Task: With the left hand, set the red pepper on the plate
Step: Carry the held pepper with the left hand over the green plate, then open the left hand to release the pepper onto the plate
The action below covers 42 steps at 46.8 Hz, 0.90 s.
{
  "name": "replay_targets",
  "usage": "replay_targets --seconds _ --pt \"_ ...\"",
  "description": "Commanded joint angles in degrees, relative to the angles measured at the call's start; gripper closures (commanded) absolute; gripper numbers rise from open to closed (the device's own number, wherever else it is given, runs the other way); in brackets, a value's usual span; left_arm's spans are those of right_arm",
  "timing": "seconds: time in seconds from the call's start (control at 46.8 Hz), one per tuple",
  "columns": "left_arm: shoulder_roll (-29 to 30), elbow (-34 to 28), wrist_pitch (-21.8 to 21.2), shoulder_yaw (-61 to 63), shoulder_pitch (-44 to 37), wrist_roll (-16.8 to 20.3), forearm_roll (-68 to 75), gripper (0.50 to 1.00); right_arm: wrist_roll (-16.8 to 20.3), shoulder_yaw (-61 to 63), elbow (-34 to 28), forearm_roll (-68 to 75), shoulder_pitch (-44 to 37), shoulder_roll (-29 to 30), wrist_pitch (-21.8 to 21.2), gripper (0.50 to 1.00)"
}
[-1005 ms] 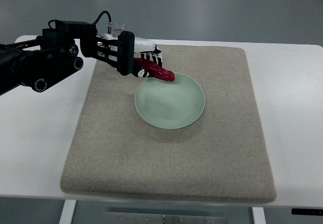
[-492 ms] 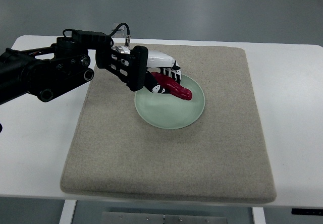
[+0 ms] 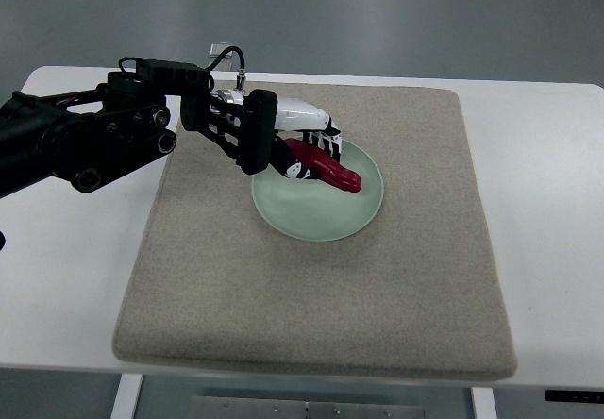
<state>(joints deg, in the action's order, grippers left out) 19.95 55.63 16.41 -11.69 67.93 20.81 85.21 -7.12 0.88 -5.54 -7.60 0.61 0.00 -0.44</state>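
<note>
Held over the upper left part of the dish, the glossy dark-red elongated pepper (image 3: pixel 326 166) sits in my grasp, its free tip pointing right and slightly down across the pale glaze. Whether that tip touches the surface below it cannot be told from this steep angle. My left hand (image 3: pixel 300 141), black at the palm with white and black banded fingers (image 3: pixel 321 134), is curled closed around the stem end of the pepper, and only the pepper's right half shows clear of my grip. Beneath it lies the round pale-green ceramic plate (image 3: pixel 321 211), shallow and bare across its lower half, with my fingers overlapping its upper left rim. The plate rests slightly above the middle of the rectangular beige felt mat (image 3: pixel 311 306), which covers most of the working area. My black left arm (image 3: pixel 85 141), with its round joints and a looping black cable near the wrist, reaches in from the left edge and crosses the mat's upper left corner. Under the mat is the white flat tabletop (image 3: pixel 547 211), showing as wide bare strips to the left and right. Past the table's far edge lies grey floor (image 3: pixel 377 13).
</note>
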Motion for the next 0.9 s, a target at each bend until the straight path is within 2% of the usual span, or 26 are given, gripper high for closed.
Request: replay_targets --seconds 0.0,0.043,0.128,0.15,0.192,0.235,0.278,0.385,0.449,0.77,0.834,0.877 --pt "0.0 0.0 0.1 0.0 -0.2 0.0 -0.1 1.000 0.0 0.0 0.0 0.0 0.0 0.0 0.0 0.572" --pt "0.0 0.0 0.1 0.0 -0.2 0.0 -0.3 1.000 0.0 0.0 0.0 0.0 0.0 0.0 0.0 0.572" --pt "0.0 0.0 0.1 0.0 -0.2 0.0 -0.7 0.941 0.0 0.0 0.0 0.0 0.0 0.0 0.0 0.572" --pt "0.0 0.0 0.1 0.0 -0.2 0.0 -0.7 0.911 0.0 0.0 0.0 0.0 0.0 0.0 0.0 0.572" --pt "0.0 -0.1 0.1 -0.1 -0.2 0.0 -0.8 0.821 0.0 0.0 0.0 0.0 0.0 0.0 0.0 0.572" --pt "0.0 -0.1 0.1 -0.1 -0.2 0.0 -0.8 0.767 0.0 0.0 0.0 0.0 0.0 0.0 0.0 0.572" --pt "0.0 -0.2 0.1 0.0 -0.3 0.0 -0.9 0.729 0.0 0.0 0.0 0.0 0.0 0.0 0.0 0.572" --pt "0.0 -0.5 0.1 0.0 -0.3 0.0 -0.9 0.682 0.0 0.0 0.0 0.0 0.0 0.0 0.0 0.572" --pt "0.0 -0.5 0.1 -0.1 -0.3 0.0 -0.9 0.626 0.0 0.0 0.0 0.0 0.0 0.0 0.0 0.572" --pt "0.0 -1.3 -0.2 -0.2 -0.1 0.0 -1.1 0.619 0.0 0.0 0.0 0.0 0.0 0.0 0.0 0.572" --pt "0.0 -2.5 -0.6 -0.3 0.0 0.0 -1.2 0.609 0.0 0.0 0.0 0.0 0.0 0.0 0.0 0.572" --pt "0.0 -3.7 -0.7 -0.4 0.1 0.0 -1.3 0.568 0.0 0.0 0.0 0.0 0.0 0.0 0.0 0.572"
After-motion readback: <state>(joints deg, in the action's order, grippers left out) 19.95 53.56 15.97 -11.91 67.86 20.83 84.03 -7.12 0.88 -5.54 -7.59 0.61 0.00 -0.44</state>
